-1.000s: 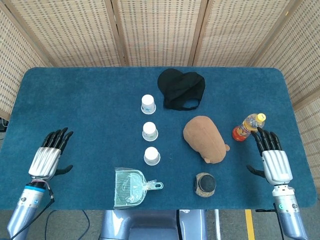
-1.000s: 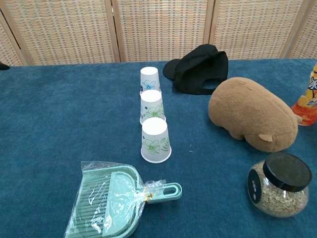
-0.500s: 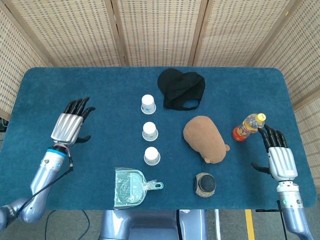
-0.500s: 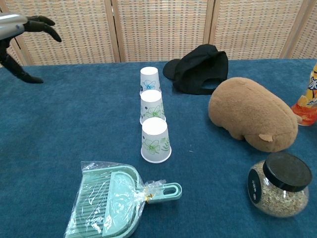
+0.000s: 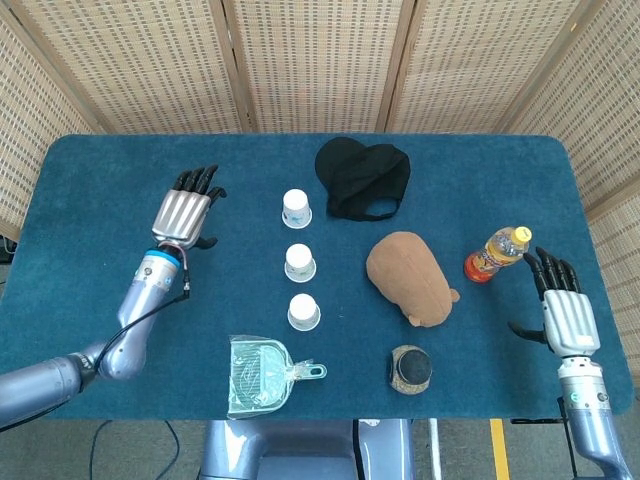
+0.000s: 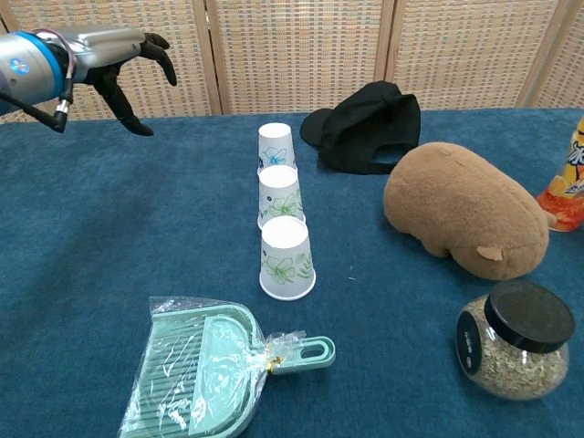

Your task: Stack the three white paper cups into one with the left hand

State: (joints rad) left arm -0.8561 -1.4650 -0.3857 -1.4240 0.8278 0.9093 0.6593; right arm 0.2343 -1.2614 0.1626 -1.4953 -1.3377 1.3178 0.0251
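Left hand: the left hand (image 5: 186, 213) (image 6: 117, 57) is hovering over the blue felt table (image 5: 120, 190), fingers spread and holding nothing, at about 9 o'clock from the far white paper cup (image 5: 296, 209) (image 6: 276, 147), apart from it.
Right hand: the right hand (image 5: 563, 310) is hovering near the table's right edge, fingers apart and holding nothing.
Cups: three white paper cups with leaf prints are standing mouth-down in a line running 12 to 6 o'clock; the middle cup (image 5: 299, 262) (image 6: 279, 194) and near cup (image 5: 304, 311) (image 6: 287, 257) are following the far one.
Surroundings: a black cloth cap (image 5: 363, 178) is sitting at 2 o'clock from the row, a brown plush toy (image 5: 408, 276) at 3 o'clock, a wrapped pale green dustpan (image 5: 262, 375) at 7 o'clock, a black-lidded glass jar (image 5: 409, 368) at 5 o'clock, an orange drink bottle (image 5: 496, 253) near the right hand.
Hidden: the chest view is cutting off the bottle and is missing the right hand.
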